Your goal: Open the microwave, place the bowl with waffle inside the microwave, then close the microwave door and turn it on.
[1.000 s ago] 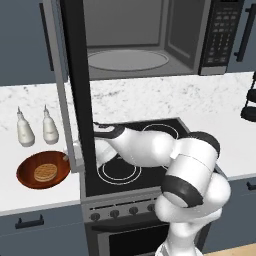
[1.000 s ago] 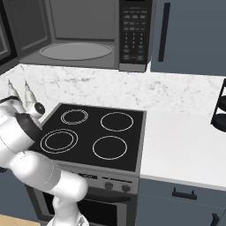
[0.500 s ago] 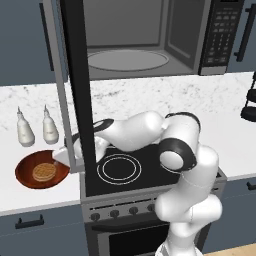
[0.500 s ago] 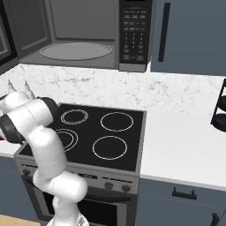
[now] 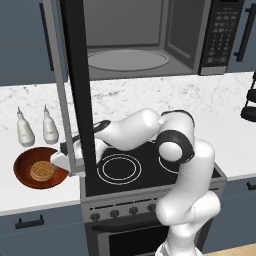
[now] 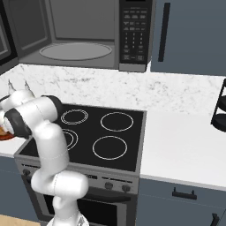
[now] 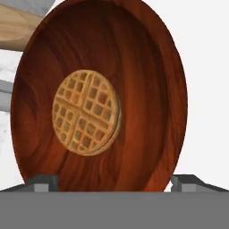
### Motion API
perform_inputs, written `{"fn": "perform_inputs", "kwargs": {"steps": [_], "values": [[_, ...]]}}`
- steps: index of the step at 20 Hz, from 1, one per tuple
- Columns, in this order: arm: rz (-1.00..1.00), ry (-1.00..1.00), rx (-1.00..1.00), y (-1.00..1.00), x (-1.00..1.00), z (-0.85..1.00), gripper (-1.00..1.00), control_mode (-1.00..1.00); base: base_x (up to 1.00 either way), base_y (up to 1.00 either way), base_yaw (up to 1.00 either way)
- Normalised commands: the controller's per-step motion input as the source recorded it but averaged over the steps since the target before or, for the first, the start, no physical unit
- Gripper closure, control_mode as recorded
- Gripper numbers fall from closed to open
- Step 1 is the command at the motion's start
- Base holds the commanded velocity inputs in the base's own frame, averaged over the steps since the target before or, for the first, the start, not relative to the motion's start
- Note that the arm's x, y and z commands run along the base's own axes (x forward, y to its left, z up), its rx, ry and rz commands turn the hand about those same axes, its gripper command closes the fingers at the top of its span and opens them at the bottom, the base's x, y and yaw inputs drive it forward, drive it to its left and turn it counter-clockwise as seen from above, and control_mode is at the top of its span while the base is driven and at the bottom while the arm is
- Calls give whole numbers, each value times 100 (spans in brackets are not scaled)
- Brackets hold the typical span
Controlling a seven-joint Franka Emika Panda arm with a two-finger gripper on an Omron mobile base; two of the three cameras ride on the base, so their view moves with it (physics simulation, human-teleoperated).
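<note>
Desk [image 5: 30, 195]: white stone top that we see on both sides of the black cooktop [image 5: 150, 165].
Microwave [image 5: 150, 35]: up above the cooktop, and we can look in at its grey inside and round plate.
Microwave door [image 5: 75, 85]: swung wide open, its edge pointing at us.
Bowl [image 5: 22, 172]: red-brown, sitting on the desk left of the cooktop, near two white bottles [image 5: 35, 127].
Jaws [image 7: 114, 182]: wide open and holding nothing; we see one tip by each side of the bowl, right over its near rim.
Waffle [image 7: 86, 112]: small and golden, lying in the middle of the bowl.
</note>
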Motion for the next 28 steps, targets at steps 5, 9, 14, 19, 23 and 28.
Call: {"fn": "perform_inputs", "kwargs": {"steps": [5,9,14,19,23,28], "values": [[0,0,0,-12,0,0,-100,-100,0,0,0],[0,2,-2,3,28,-26,-100,-100,0,0,0],[0,2,-2,26,34,-32,-100,-100,0,0,0],[0,2,-1,41,11,-25,100,-100,0,0,0],[0,3,-1,0,-3,-2,100,-100,0,0,0],[0,0,1,-51,-35,53,100,-100,0,0,0]]}}
